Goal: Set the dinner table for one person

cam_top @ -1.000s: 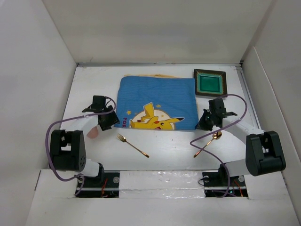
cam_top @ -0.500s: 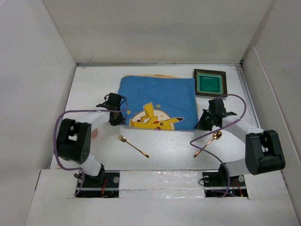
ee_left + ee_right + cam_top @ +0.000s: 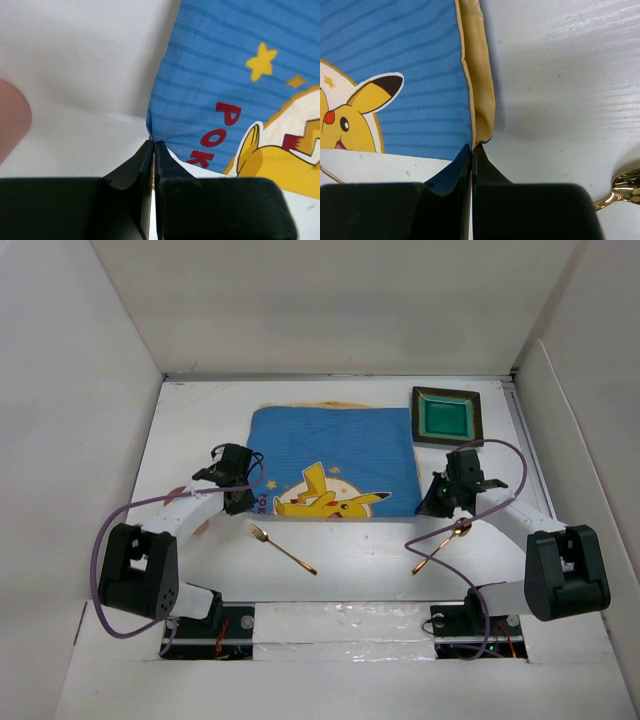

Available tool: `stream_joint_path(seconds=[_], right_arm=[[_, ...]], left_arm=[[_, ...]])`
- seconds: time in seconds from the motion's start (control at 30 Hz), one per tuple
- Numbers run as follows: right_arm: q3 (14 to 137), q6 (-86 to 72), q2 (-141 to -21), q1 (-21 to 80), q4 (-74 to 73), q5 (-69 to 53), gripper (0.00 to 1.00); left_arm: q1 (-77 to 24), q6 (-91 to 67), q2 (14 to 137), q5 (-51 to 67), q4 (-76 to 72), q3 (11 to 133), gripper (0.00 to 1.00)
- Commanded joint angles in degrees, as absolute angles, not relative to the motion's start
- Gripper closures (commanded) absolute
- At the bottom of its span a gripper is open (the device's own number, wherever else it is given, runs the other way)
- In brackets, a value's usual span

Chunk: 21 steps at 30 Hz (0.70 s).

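My left pincer (image 3: pixel 153 144) and right pincer (image 3: pixel 472 147) each clamp a near corner of the blue cartoon-printed cloth placemat (image 3: pixel 335 445) on the flat white table (image 3: pixel 200 415); only overhead shows the whole gold fork (image 3: pixel 282 547).

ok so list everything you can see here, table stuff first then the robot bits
dinner table: one, matte white, under everything
placemat: one, blue with a cartoon print and yellow backing, middle of the table
plate: one, square, green with a dark rim, beside the placemat's far right corner
fork: one, gold, on the table near of the placemat, left of centre
spoon: one, gold, near right, by the right arm
pink object: one, pink, near left by the left arm, mostly hidden
left gripper: one, black, shut on the placemat's near left corner
right gripper: one, black, shut on the placemat's near right corner
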<state>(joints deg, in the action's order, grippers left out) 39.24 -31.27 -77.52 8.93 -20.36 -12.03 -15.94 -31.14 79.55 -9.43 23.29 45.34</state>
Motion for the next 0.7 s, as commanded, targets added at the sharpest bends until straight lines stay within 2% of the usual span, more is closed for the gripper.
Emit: stream_joint_path(seconds=[0.0,0.1,0.13,0.17,0.2,0.23,0.27,0.57,0.67], right_arm=[[39.0,-29.4,-75.7,8.2,-21.7,-11.1,1.00],[39.0,-29.2,-75.8,8.2,-21.6,-11.2,1.00],[39.0,-29.2,-75.9,8.2,-21.4,-11.3,1.00],[39.1,-29.2,-76.2,8.2,-21.4,-11.3,1.00],[39.3,-29.0,-76.5,8.2,-21.5,-11.4,1.00],[39.5,-28.9,-76.6,8.2,-21.8,-11.4,1.00],[39.7,-28.7,-76.6,8.2,-22.1,-11.4,1.00],[39.6,-28.7,-74.4,8.2,-24.0,-12.5,1.00],[40.1,-28.6,-73.9,8.2,-24.9,-12.3,0.92]], left_arm=[[-16.3,-32.7,76.0,-9.2,27.1,45.6,1.00],[-16.3,-32.6,77.2,-8.3,26.5,45.4,1.00],[-16.3,-32.6,78.2,-9.0,26.5,46.1,0.91],[-16.3,-32.7,79.7,-9.0,26.4,46.5,0.78],[-16.3,-32.6,80.2,-9.1,25.6,47.0,0.79],[-16.3,-32.7,80.4,-9.1,25.3,47.3,0.84],[-16.3,-33.0,80.6,-9.1,25.4,47.5,1.00],[-16.3,-34.2,72.5,-9.8,28.8,46.7,1.00],[-16.3,-34.7,71.7,-8.9,30.3,47.3,1.00]])
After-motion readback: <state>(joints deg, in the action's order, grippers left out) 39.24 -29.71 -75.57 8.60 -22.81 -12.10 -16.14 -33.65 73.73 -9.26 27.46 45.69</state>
